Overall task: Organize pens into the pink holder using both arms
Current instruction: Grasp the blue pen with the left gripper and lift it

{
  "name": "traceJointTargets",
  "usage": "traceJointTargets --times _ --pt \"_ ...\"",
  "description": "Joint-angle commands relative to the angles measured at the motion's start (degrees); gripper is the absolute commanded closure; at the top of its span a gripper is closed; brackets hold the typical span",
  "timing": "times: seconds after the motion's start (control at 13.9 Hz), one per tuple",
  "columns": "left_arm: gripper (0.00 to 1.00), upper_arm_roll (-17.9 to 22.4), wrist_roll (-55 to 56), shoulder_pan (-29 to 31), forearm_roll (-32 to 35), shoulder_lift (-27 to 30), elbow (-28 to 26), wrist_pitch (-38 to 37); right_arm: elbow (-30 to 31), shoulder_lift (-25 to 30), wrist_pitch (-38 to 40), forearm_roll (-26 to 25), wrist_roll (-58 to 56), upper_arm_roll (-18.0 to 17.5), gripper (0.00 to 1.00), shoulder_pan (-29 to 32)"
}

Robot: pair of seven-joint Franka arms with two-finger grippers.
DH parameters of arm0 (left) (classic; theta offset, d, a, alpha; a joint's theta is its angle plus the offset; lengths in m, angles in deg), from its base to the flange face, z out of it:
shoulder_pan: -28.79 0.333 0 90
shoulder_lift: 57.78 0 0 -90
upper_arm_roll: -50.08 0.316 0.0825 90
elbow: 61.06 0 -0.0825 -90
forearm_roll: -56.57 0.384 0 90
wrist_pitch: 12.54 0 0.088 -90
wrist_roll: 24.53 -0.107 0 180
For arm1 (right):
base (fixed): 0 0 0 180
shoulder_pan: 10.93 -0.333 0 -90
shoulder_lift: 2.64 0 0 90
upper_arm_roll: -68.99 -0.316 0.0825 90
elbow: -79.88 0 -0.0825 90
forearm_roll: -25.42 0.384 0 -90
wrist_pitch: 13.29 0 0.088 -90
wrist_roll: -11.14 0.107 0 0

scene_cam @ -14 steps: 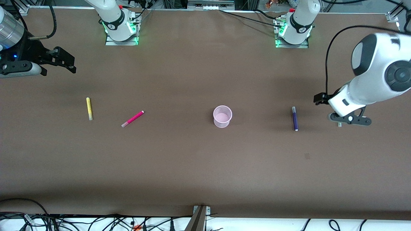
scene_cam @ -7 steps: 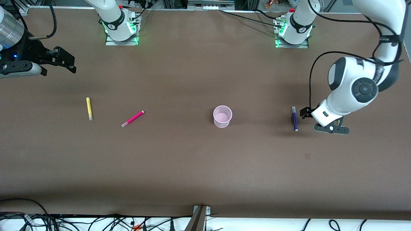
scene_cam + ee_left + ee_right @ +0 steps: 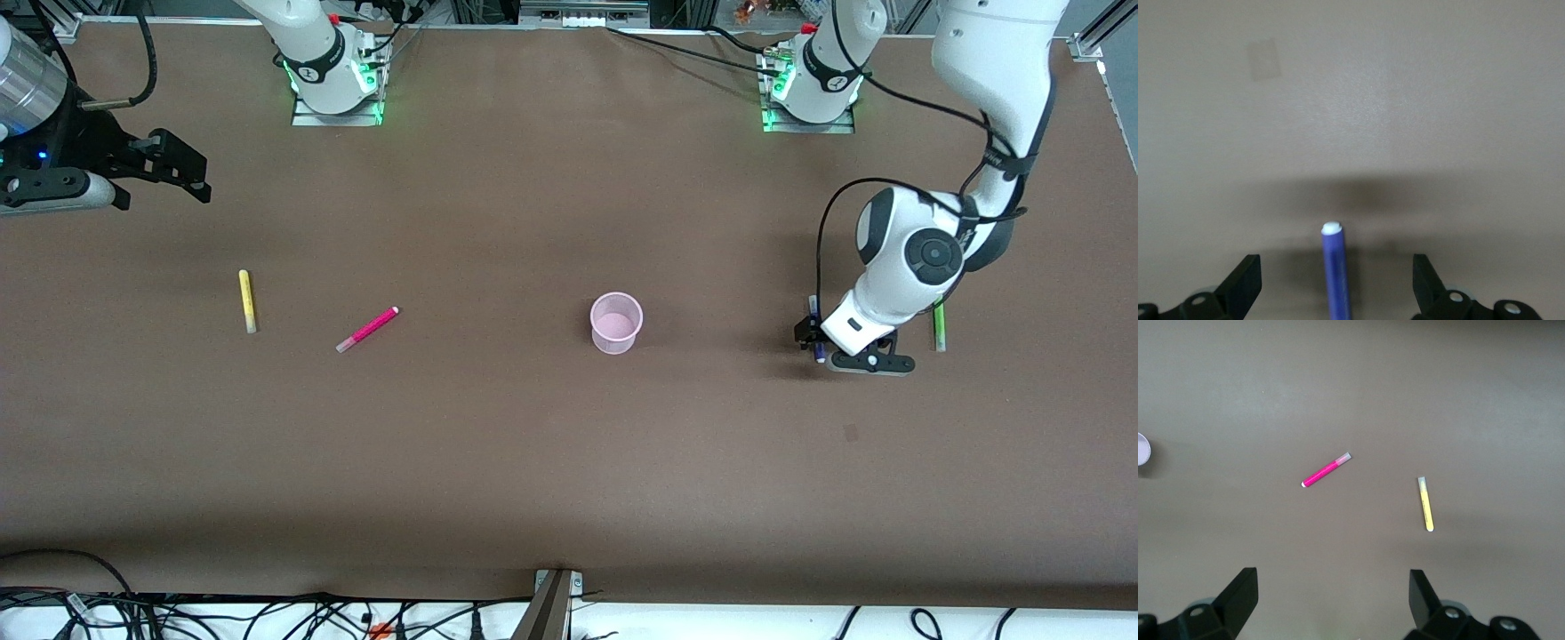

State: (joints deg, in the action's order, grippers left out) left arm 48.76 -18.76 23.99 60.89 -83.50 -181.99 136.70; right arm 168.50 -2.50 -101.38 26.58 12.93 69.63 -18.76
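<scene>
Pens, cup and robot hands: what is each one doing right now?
pink holder: upright, nothing in it.
yellow pen: lying flat on the table.
pink pen: lying flat.
purple pen: lying flat, between the open fingers.
green pen: lying flat.
left gripper: open, over the purple pen.
right gripper: open, waiting.

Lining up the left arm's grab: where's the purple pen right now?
The purple pen lies on the table toward the left arm's end, directly under the open left gripper, between the pink holder and the green pen.
</scene>
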Motion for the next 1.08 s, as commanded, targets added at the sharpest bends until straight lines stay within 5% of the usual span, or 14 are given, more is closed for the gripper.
traceJointTargets --times 0.0,0.07,0.22,0.36,0.72,0.86,0.93,1.01 --pt "0.00 0.27 0.48 -0.47 1.57 -1.62 1.14 0.62 0.94 1.17 0.02 0.77 -0.47 0.06 0.00 0.01" --pt "0.09 0.27 -0.74 -0.38 1.57 -1.45 0.70 0.36 0.94 1.26 -0.06 0.77 -0.47 0.06 0.00 0.01" --pt "0.44 0.27 -4.52 0.31 1.66 -1.79 0.43 0.18 0.94 1.17 -0.33 0.77 -0.47 0.06 0.00 0.01" --pt "0.62 0.35 -5.59 1.11 1.66 -2.67 0.61 0.26 0.94 1.26 -0.15 0.77 -0.47 -0.03 0.00 0.01" --pt "0.64 0.27 -5.33 1.29 1.57 -3.82 0.61 0.53 0.94 1.26 0.11 0.77 -0.47 -0.03 0.00 0.01" --pt "0.83 0.18 -4.80 1.11 1.57 -3.20 0.26 0.26 0.94 1.26 0.20 0.77 -0.47 -0.03 0.00 0.01" --pt "1.00 0.18 -5.32 0.94 1.57 -3.20 0.34 0.18 0.94 1.26 0.11 0.77 -0.47 -0.03 0.00 0.01" --pt "1.00 0.18 -5.41 0.67 1.57 -3.12 0.43 0.18 0.94 1.26 0.11 0.77 -0.47 -0.03 0.00 0.01"
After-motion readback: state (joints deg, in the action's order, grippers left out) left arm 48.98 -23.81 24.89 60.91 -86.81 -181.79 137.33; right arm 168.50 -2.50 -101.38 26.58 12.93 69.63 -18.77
